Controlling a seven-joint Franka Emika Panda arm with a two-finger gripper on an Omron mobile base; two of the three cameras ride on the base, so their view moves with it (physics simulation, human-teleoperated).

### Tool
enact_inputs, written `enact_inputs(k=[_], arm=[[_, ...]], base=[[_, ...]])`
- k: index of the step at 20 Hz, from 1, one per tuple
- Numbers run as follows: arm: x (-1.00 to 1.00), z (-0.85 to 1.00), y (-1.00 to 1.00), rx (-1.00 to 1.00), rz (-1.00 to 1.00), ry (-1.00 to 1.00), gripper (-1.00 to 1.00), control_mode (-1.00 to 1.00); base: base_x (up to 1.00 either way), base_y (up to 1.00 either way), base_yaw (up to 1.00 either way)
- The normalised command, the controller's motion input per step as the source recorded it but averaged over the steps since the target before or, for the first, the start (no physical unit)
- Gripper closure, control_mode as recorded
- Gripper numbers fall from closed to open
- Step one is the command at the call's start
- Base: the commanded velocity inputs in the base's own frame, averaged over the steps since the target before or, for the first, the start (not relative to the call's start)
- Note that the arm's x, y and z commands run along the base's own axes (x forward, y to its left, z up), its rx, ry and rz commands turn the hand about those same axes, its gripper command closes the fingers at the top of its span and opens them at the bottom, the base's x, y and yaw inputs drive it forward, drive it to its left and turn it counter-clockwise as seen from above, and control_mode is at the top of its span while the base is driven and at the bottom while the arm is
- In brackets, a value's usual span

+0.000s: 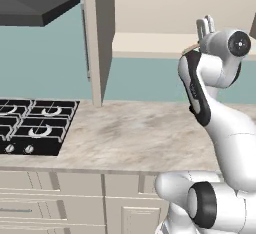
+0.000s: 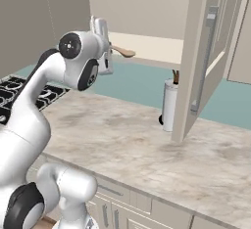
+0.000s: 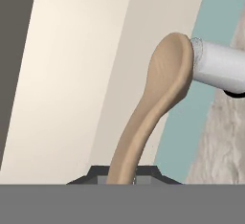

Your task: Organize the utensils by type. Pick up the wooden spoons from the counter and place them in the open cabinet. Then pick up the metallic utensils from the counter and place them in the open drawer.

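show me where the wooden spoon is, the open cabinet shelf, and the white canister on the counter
wooden spoon [image 3: 167,70], hand view, on its bowl.
open cabinet shelf [image 1: 150,43], left base view, on the bare shelf floor.
white canister [image 2: 169,106], right base view, on its side wall.

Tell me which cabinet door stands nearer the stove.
The left door, edge-on just right of the stove; the other door hangs beside the white canister.
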Motion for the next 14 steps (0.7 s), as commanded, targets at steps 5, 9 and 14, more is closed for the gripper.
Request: enact_inputs(k=[5,9,14], arm=[[0.68,0.01,0.0,0.0,0.07,-0.02,1.0,-1.0],[0.8,0.0,0.0,-0.04,0.06,0.0,1.0,-1.0],[0.8,0.0,-0.02,-0.01,0.06,0.0,1.0,-1.0]], base=[[0.0,0.0,0.0],[0.0,0.0,0.0],[0.0,0.0,0.0]])
